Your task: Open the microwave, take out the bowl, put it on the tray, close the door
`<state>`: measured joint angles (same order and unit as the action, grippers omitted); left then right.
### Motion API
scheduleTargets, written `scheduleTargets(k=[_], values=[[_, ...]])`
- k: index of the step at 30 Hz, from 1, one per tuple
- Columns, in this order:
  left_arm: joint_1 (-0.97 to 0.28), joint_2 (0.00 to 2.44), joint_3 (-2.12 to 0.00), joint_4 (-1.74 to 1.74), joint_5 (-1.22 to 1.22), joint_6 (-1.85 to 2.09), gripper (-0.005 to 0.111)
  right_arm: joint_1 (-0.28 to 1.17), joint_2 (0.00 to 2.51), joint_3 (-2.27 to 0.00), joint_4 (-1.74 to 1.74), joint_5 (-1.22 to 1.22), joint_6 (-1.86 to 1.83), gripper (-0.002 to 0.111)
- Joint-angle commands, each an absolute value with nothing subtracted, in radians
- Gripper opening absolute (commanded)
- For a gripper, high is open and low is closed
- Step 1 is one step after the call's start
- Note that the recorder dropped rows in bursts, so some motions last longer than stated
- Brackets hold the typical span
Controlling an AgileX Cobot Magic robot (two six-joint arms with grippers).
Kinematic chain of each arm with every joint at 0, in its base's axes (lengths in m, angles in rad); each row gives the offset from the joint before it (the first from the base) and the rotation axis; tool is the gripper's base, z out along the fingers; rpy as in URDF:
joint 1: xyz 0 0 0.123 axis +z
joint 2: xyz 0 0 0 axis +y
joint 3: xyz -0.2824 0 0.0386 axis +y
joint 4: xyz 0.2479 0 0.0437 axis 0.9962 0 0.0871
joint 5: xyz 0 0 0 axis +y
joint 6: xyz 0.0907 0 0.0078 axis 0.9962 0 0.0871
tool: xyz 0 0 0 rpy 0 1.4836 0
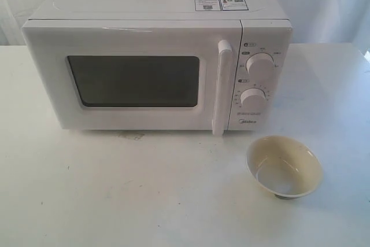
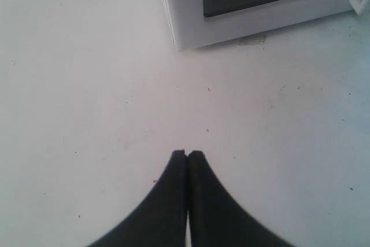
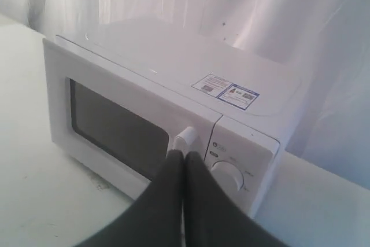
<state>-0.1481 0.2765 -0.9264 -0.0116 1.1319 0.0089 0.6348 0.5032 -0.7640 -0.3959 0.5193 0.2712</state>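
Observation:
The white microwave (image 1: 156, 67) stands at the back of the table with its door (image 1: 133, 76) shut and its long handle (image 1: 221, 88) upright. The cream-yellow bowl (image 1: 283, 166) sits on the bare table in front of the knob panel, outside the oven. No tray is in view. In the exterior view neither gripper shows. My left gripper (image 2: 188, 153) is shut and empty above the table, off the microwave's (image 2: 260, 4) lower left corner. My right gripper (image 3: 184, 154) is shut and empty, seen in front of the handle's top (image 3: 188, 137) beside the upper knob (image 3: 228, 174).
Two round knobs (image 1: 257, 82) sit on the right panel and stickers (image 1: 221, 3) on the top. A white curtain (image 3: 277, 15) hangs behind the microwave. The white table (image 1: 115, 189) stretches in front of the door and to the left.

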Motion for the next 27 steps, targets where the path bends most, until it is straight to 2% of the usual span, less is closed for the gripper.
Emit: scheduleTargets(k=[1,11,17,20,27], values=[[-0.151,0.268,-0.921,-0.018,1.188,0.000,0.000,0.575,0.328,-0.645,-0.361,0.504,0.320,0.000],[-0.151,0.268,-0.921,-0.018,1.188,0.000,0.000,0.298,0.014,-0.305,-0.347,0.332,0.320,0.000],[-0.151,0.268,-0.921,-0.018,1.188,0.000,0.000,0.085,0.000,-0.055,-0.341,0.158,0.320,0.000],[-0.151,0.268,-0.921,-0.018,1.188,0.000,0.000,0.070,0.000,0.000,-0.339,0.118,0.324,0.000],[-0.151,0.268,-0.921,-0.018,1.188,0.000,0.000,0.070,0.000,0.000,-0.313,0.359,0.339,0.000]])
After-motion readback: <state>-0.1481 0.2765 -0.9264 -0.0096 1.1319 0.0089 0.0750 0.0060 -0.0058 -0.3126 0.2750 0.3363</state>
